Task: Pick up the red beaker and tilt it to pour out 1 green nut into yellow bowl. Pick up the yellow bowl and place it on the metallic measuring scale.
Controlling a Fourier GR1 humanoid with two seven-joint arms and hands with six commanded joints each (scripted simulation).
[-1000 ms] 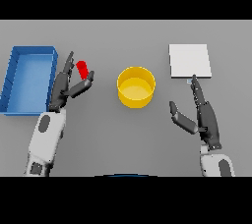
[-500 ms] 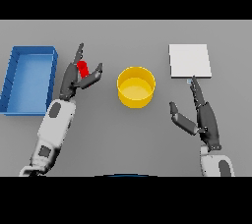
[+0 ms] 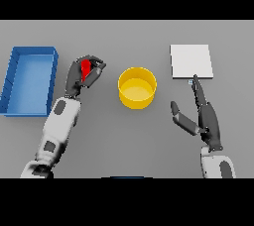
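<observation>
Where left hand (image 3: 79, 74) curls, red beaker (image 3: 86, 67) within fingers (image 3: 97, 64).

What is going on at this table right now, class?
The robot's left hand has its fingers curled round the red beaker, between the blue tray and the yellow bowl. Nothing can be seen in the bowl, so the pour looks not yet done. The right hand rests open on the table, just below the metallic scale, which has nothing on it.
</observation>
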